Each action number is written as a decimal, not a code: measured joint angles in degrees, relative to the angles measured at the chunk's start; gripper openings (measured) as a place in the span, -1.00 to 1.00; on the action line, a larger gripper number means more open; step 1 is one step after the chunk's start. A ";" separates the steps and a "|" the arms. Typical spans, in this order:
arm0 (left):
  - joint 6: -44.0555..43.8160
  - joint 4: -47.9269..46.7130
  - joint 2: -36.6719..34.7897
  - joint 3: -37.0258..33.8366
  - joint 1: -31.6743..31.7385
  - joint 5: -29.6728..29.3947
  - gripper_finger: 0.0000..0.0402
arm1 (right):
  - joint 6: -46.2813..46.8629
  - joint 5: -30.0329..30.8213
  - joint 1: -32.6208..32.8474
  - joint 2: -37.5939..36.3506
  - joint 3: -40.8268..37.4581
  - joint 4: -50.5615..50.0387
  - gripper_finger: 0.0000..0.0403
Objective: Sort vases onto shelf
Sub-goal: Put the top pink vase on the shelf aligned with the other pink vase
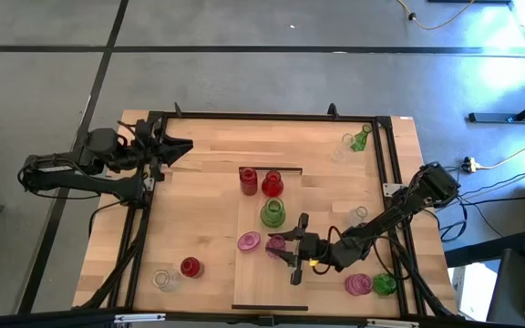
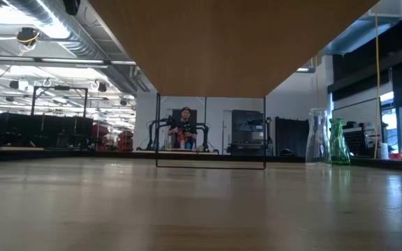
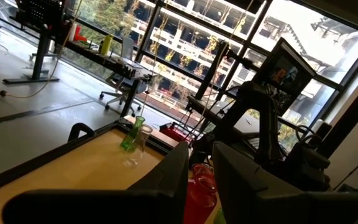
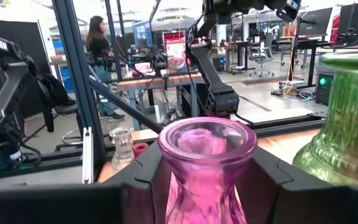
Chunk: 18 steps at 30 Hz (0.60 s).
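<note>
Right gripper [image 1: 287,251] is part open around a pink vase [image 1: 276,244] standing on the shelf [image 1: 253,282], beside a second pink vase [image 1: 249,241] and below the green vase [image 1: 272,214]. Left gripper [image 1: 176,146] waits over the table's far left corner, fingers nearly closed, holding nothing.

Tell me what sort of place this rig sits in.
Probably a robotics lab or open workshop: a framed butcher-block table on a bare concrete floor, more robot arms on benches behind, and exposed ceiling ducts over a big hall.
</note>
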 joint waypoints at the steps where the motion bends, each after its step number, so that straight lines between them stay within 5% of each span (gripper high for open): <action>1: 0.02 0.00 0.00 0.00 0.00 0.04 -0.66 | 0.00 0.00 0.00 0.00 0.00 0.23 -0.30; 18: 0.00 -0.01 0.00 0.00 0.00 0.15 -0.66 | 2.23 0.00 -0.13 0.00 0.00 1.39 -0.16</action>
